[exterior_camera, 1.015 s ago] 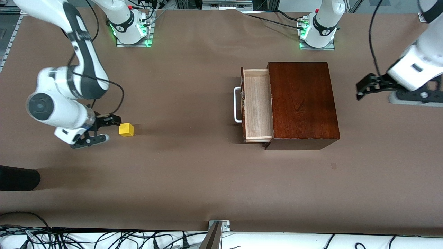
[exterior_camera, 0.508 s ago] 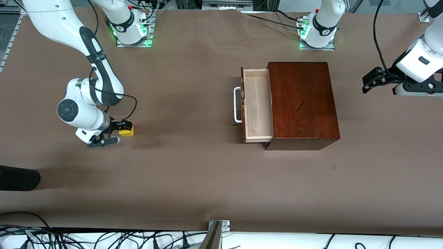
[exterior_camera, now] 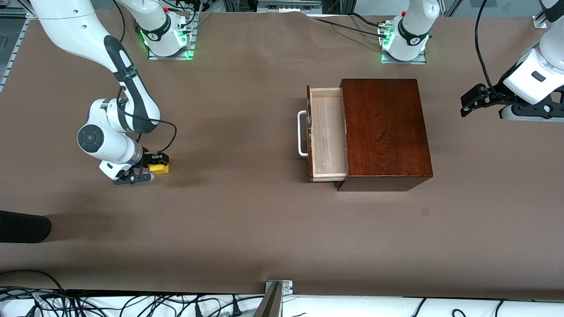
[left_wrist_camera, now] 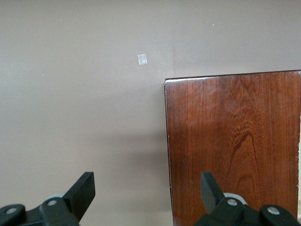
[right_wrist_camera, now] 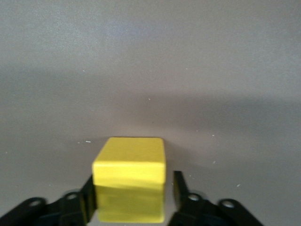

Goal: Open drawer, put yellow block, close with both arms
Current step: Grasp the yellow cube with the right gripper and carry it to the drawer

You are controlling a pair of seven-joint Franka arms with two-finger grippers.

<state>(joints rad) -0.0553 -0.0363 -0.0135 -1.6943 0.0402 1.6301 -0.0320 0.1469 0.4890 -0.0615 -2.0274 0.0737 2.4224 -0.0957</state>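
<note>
Now my right gripper (right_wrist_camera: pixel 134 197) straddles the yellow block (right_wrist_camera: pixel 130 175) on the table, fingers spread either side. My left gripper (left_wrist_camera: pixel 146 190) hangs open beside the box (exterior_camera: pixel 384 132); its drawer (exterior_camera: pixel 326 132) stands open.

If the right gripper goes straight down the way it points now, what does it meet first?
The small bright yellow cube. It already sits between the open fingers of the right gripper, so the fingers would probably pass its sides and reach the brown table cover.
</note>
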